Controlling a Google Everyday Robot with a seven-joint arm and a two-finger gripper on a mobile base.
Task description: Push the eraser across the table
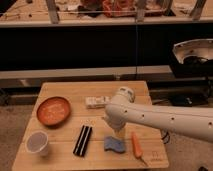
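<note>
We find the eraser (83, 140) lying flat on the table (131, 88), in the front half and left of centre, its long axis running roughly front to back with a slight lean. It touches nothing. The pale cup (37, 143) stands to its left, the orange bowl (53, 110) behind and to the left, and the blue sponge (115, 145) to its right, each apart from it. The carrot (137, 144) lies to the right of the sponge, and a white box (96, 102) sits near mid-table.

The arm (165, 117) reaches in from the right and bends downward, placing the gripper (116, 131) well above the tabletop, right of the eraser and just behind the sponge. The arm's own bulk hides the tip, so we cannot tell whether it is apart or together.

We judge that this posture suits a sideways push: once lowered beside the eraser's long flank, the gripper can bear on a broad face. No contact is evident, and in our assessment the push is not yet begun. Risk noted: a leftward shove drives the eraser toward the cup, and an off-centre contact would swing the block rather than slide it
</note>
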